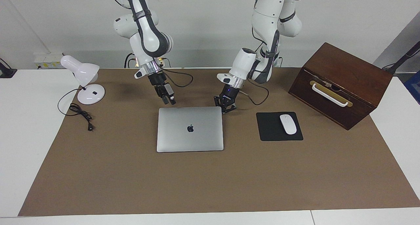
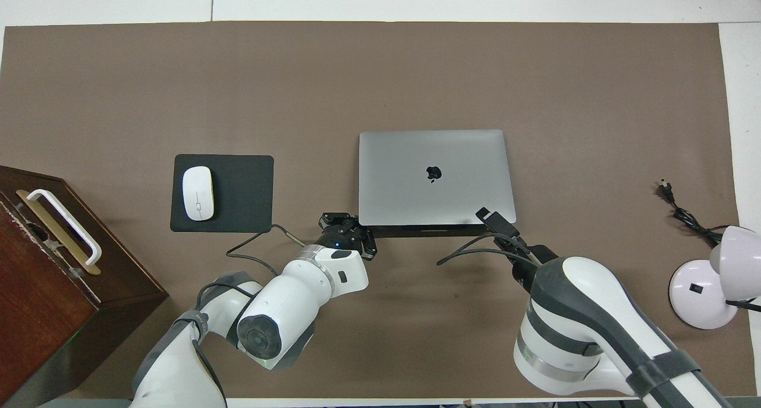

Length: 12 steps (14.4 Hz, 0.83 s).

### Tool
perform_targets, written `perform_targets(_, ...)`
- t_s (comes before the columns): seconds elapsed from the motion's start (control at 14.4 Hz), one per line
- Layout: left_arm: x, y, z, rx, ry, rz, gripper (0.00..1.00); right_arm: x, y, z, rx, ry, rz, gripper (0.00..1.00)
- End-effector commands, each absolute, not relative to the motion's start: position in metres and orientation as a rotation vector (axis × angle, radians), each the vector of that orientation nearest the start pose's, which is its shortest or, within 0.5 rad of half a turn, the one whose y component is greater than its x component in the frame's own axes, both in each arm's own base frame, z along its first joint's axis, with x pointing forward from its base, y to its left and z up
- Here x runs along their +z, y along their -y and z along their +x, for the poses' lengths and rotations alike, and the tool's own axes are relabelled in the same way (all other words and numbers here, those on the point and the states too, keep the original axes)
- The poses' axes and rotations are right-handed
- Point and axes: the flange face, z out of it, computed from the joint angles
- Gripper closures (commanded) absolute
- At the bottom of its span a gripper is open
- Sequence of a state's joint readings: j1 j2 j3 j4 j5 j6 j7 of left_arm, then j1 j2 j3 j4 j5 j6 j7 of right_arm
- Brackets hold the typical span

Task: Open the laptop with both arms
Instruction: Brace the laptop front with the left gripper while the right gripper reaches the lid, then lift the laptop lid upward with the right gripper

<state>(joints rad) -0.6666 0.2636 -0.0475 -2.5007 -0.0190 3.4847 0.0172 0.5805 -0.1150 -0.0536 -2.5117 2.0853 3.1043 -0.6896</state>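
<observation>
The silver-grey laptop (image 1: 190, 129) (image 2: 434, 176) lies closed and flat on the brown mat, logo up. My left gripper (image 1: 224, 109) (image 2: 357, 228) is shut and hangs low at the laptop's corner nearest the robots, toward the left arm's end. I cannot tell whether it touches the corner. My right gripper (image 1: 169, 100) (image 2: 484, 214) is open, holds nothing, and is tilted down over the laptop's edge nearest the robots, close to the corner at the right arm's end.
A black mouse pad (image 1: 269, 130) with a white mouse (image 1: 288, 124) lies beside the laptop toward the left arm's end. A brown wooden box (image 1: 341, 80) stands past it. A white desk lamp (image 1: 86, 82) and its loose cable (image 1: 80, 115) sit toward the right arm's end.
</observation>
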Motion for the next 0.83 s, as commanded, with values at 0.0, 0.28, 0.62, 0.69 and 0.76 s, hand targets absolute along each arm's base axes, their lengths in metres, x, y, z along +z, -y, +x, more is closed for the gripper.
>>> perform_targets(0.0, 0.261, 0.342, 0.395, -1.141, -1.119, -2.992, 1.0, 0.316, -0.146, 0.412, -0.528, -1.051, -2.202, 0.0)
perform_targets(0.28, 0.257, 0.342, 0.394, -1.129, -1.126, -2.99, 1.0, 0.311, -0.139, 0.437, -0.553, -1.054, -2.197, 0.0)
perform_targets(0.62, 0.256, 0.342, 0.394, -1.124, -1.133, -2.987, 1.0, 0.314, -0.14, 0.455, -0.579, -1.046, -2.19, 0.0)
perform_targets(0.69, 0.256, 0.342, 0.394, -1.124, -1.133, -2.987, 1.0, 0.318, -0.142, 0.459, -0.586, -1.042, -2.179, 0.0)
perform_targets(0.76, 0.256, 0.342, 0.394, -1.124, -1.133, -2.987, 1.0, 0.32, -0.146, 0.463, -0.588, -1.032, -2.174, 0.0)
